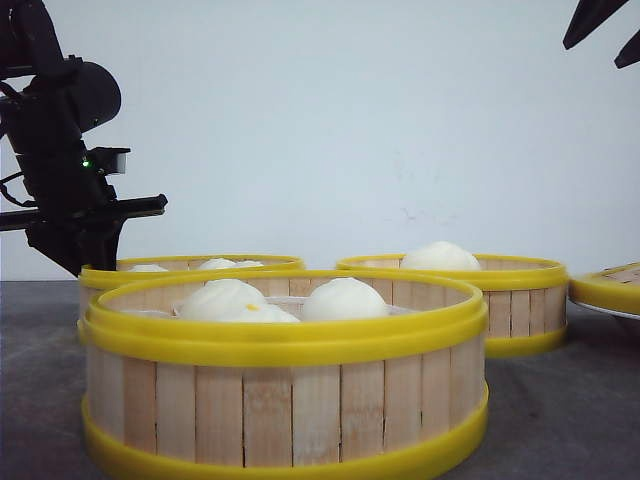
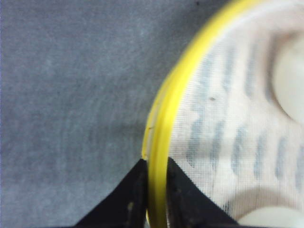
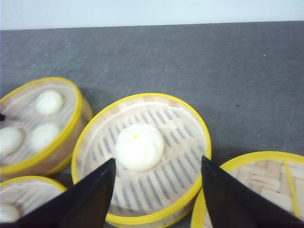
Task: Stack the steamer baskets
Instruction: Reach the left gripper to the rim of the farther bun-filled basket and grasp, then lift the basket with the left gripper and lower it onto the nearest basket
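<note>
The left gripper (image 2: 156,190) is clamped on the yellow rim of the rear-left basket (image 1: 190,265), one finger outside the wall and one inside, so the lift looks like the step in hand. From where I stand I'd want it raised straight and level: the grip is at one edge only, so the far side may sag and the buns (image 1: 215,264) could roll. Clear the front basket's rim before swinging across, then settle rim onto rim squarely.

The front basket (image 1: 285,375) sits at six o'clock, the rear-left at ten, the rear-right basket (image 1: 480,300) at two, all close together, none stacked yet. A lid (image 1: 607,288) lies at three o'clock.

The right gripper (image 3: 156,190) hangs high, jaws wide apart, above the rear-right basket and holding nothing.

The walls are pale upright bamboo slats; the rims are thick, glossy and likely slippery; a thin cloth liner covers the slatted floors. The buns are smooth and white. The table (image 3: 190,57) is matte grey.
</note>
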Robot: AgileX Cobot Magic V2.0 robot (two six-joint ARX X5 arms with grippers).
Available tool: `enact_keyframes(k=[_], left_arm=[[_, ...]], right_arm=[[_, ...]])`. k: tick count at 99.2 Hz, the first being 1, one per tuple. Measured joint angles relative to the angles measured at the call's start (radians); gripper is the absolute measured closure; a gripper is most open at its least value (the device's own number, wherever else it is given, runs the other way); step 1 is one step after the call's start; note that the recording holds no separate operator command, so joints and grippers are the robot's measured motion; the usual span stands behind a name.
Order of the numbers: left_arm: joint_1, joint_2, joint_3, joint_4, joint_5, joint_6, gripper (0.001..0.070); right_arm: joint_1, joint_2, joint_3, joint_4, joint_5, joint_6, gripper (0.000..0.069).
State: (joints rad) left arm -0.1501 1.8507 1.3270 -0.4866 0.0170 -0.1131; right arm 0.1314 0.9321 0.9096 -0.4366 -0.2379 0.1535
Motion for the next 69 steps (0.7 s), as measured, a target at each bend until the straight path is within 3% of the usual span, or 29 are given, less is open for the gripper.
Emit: enact_keyframes(k=[24,42,69], left_arm=[[0.005,0.006,0.057,-0.048,0.009,-0.02,0.0681],[0.027,-0.024,0.142,-0.092,0.064,-0.019,0.0681],[0.051,-0.354,0.212,-0.213,0.15,-0.019,0.0681]], right_arm=[[0.0,0.0,0.0,0.0,0.003,0.0,0.0345],[0.0,0.0,0.0,0.0,0.004,0.0,0.0345],[0.0,0.0,0.0,0.001,0.005,-0.001,0.0345]])
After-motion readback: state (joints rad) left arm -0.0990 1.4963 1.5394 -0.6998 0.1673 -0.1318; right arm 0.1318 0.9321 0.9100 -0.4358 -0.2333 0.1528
